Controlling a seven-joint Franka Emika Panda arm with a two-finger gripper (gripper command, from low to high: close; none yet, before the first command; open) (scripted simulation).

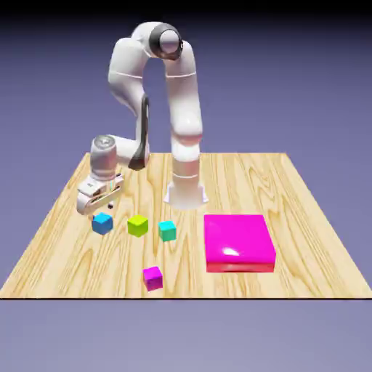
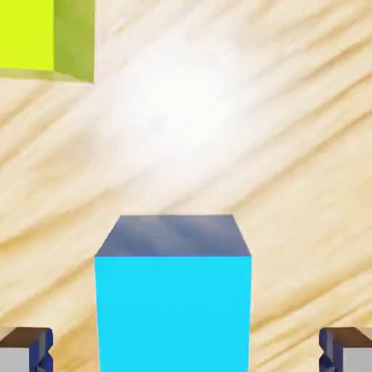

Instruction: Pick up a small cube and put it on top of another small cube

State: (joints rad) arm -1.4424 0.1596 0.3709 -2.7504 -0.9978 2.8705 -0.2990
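Your blue cube point(image 1: 102, 224) sits on the tabletop point(image 1: 225, 182) toward the exterior view's left, just beside the lime-green cube point(image 1: 138, 226). Your hand point(image 2: 186, 349) is wide open and holds nothing; in the hand view its fingertips point(image 2: 27, 350) stand on either side of the blue cube, apart from it. Beyond the lime-green cube you have the teal cube point(image 1: 167, 231), then the big magenta block point(image 1: 238, 242) on the exterior view's right. A small magenta cube point(image 1: 152, 278) lies nearer the camera.

You see a smooth, glossy magenta block point(image 1: 238, 241) on a wooden tabletop point(image 1: 305, 254) with pale, streaky grain.
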